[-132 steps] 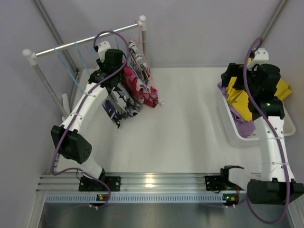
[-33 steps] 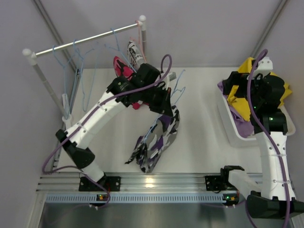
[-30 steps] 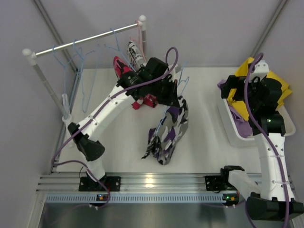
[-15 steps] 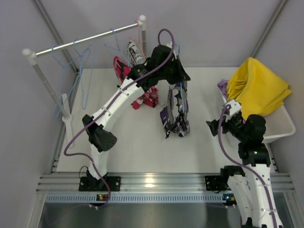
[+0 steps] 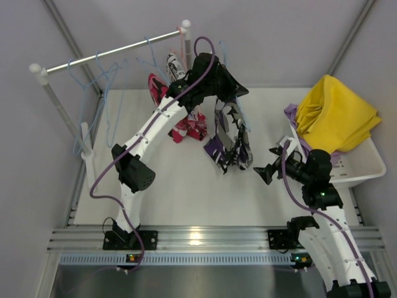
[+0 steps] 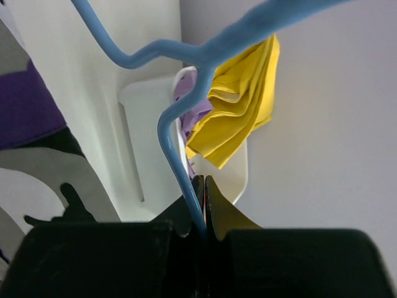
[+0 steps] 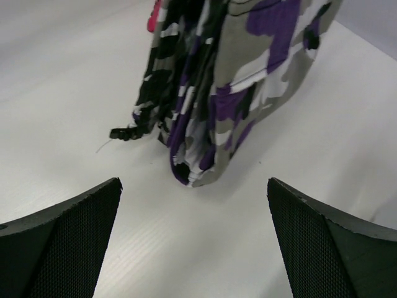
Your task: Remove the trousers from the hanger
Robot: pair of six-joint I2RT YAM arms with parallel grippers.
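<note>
Though apart, trousers [image 7: 214, 93] ahead of right fingers [image 7: 62, 248].

The top camera looks steeply down over the whole worktop [image 5: 186, 198]. Just above the printed trousers [image 5: 229, 139], the left wrist camera faces the bin [image 6: 139, 118]. The right wrist camera, low beside them, faces their hems. All three share them.

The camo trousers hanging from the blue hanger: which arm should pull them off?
Probably the right. The left gripper is shut on the blue hanger, holding it up, while the right gripper is open and faces the camo trousers' hanging ends.
</note>
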